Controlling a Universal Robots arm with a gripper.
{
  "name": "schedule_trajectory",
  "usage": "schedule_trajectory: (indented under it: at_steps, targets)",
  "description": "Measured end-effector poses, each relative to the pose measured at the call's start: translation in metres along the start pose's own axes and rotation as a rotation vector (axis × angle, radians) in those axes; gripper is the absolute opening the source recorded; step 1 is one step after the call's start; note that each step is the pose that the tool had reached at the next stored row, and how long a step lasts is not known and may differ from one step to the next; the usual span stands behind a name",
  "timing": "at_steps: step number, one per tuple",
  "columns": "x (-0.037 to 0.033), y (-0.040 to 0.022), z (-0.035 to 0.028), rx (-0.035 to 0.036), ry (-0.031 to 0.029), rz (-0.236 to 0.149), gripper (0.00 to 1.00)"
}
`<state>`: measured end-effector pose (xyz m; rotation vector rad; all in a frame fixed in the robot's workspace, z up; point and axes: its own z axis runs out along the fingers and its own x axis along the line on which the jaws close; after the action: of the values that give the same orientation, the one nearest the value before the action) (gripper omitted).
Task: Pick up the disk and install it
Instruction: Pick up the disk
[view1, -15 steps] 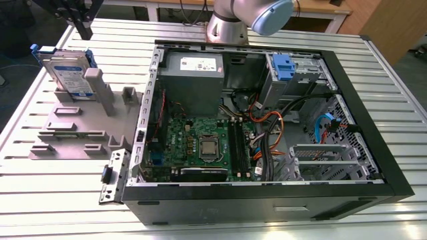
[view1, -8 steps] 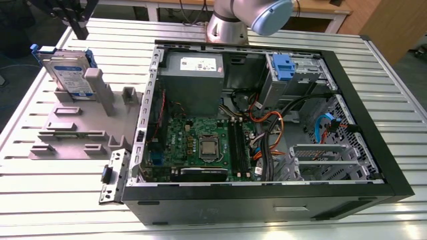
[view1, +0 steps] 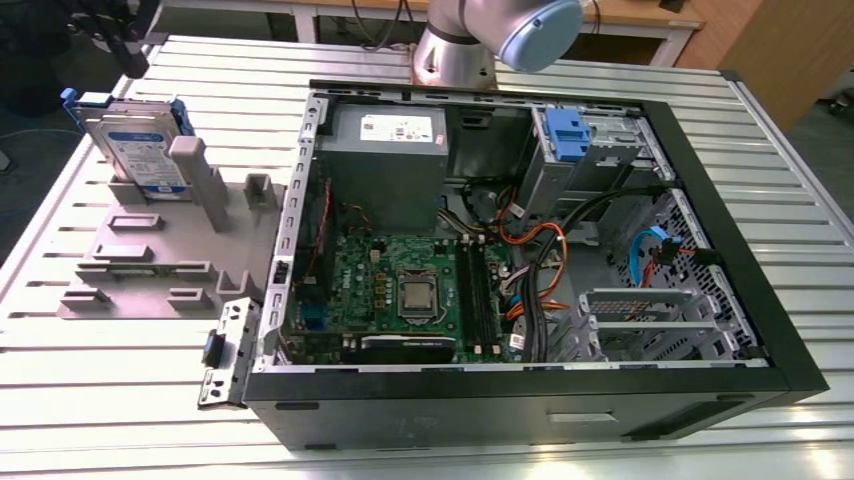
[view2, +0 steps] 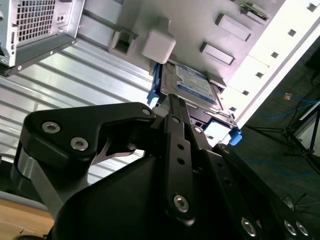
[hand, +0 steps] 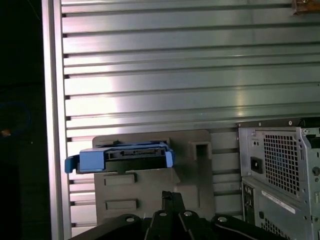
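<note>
The disk (view1: 140, 150) stands on edge in a grey slotted holder (view1: 147, 255) at the exterior view's left, beside the open computer case (view1: 747, 290). It is silver-grey with a white-and-blue label and blue rails. In the first wrist view the disk (hand: 130, 156) shows end-on with its blue tab, and my gripper (hand: 167, 197) hangs a short way off it, apart from it. The second wrist view has the gripper (view2: 171, 100) pointing at the disk (view2: 195, 85), fingers together and holding nothing. The arm's dark end (view1: 114, 25) sits above the disk at the far left.
Inside the case lie a grey power-supply box (view1: 387, 150), a green mainboard (view1: 400, 290), loose cables (view1: 534, 240) and a blue caddy (view1: 567, 135) in the drive bay. The ribbed metal table (view1: 107, 400) ends just left of the holder. The arm's base (view1: 454, 55) stands behind the case.
</note>
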<state>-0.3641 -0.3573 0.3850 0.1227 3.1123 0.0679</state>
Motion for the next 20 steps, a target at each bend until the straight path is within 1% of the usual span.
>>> schedule_trajectory:
  at_steps: [2,3,4,6,7,9,13,15,20]
  targets:
    - [0.0051,0.0001,0.0005,0.0013,-0.0002,0.0,0.11]
    - [0.0073,0.0003,0.0009,0.003,-0.0003,0.0,0.11]
    - [0.0089,0.0006,0.0013,0.006,-0.0006,0.0,0.11]
    - [0.0106,0.0013,0.0019,0.0149,-0.001,-0.001,0.11]
    - [0.0111,0.0016,0.0019,0.0168,-0.0005,-0.001,0.11]
    - [0.0119,0.0019,0.002,0.0176,0.0029,-0.002,0.11]
    - [0.0145,0.0027,0.0028,0.0183,0.0141,-0.002,0.11]
    - [0.0162,0.003,0.0037,0.0186,0.0179,-0.003,0.11]
    - [0.0256,0.0037,0.008,0.0186,0.0184,-0.009,0.11]
